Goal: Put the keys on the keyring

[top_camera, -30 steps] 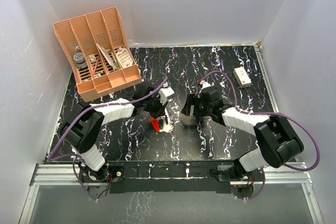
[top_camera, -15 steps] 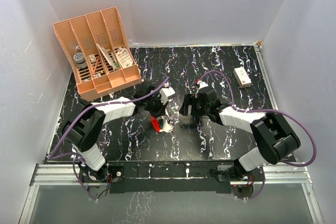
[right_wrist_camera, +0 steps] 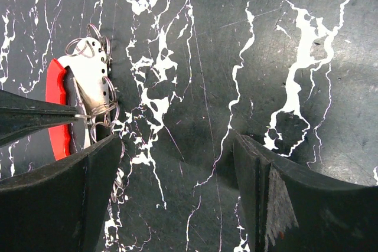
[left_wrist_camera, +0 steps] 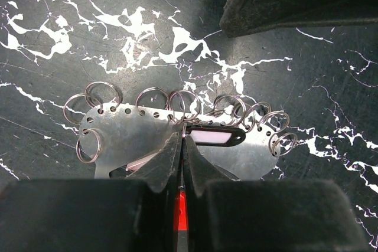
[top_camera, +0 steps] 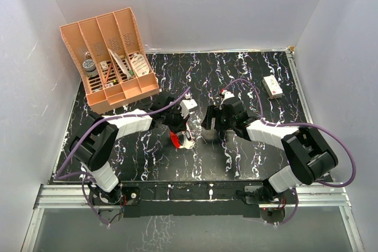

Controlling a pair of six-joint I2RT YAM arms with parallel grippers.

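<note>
The keyring lies at mid-table, a pale plate-like loop with a red crescent on its left. In the left wrist view it is a silvery plate edged with several small wire rings. The key, a small black tab with a pale middle, lies on the plate. My left gripper is shut on a thin wire ring of the keyring, with red showing between its fingers. My right gripper is open and empty over bare table, just right of the keyring. The left fingers reach in from the left.
An orange slotted organizer holding small items stands at the back left. A small white box with a red mark lies at the back right. White walls enclose the black marbled table.
My right gripper has shifted a little to the left, toward the keyring. The left gripper and keyring have stayed in place.
</note>
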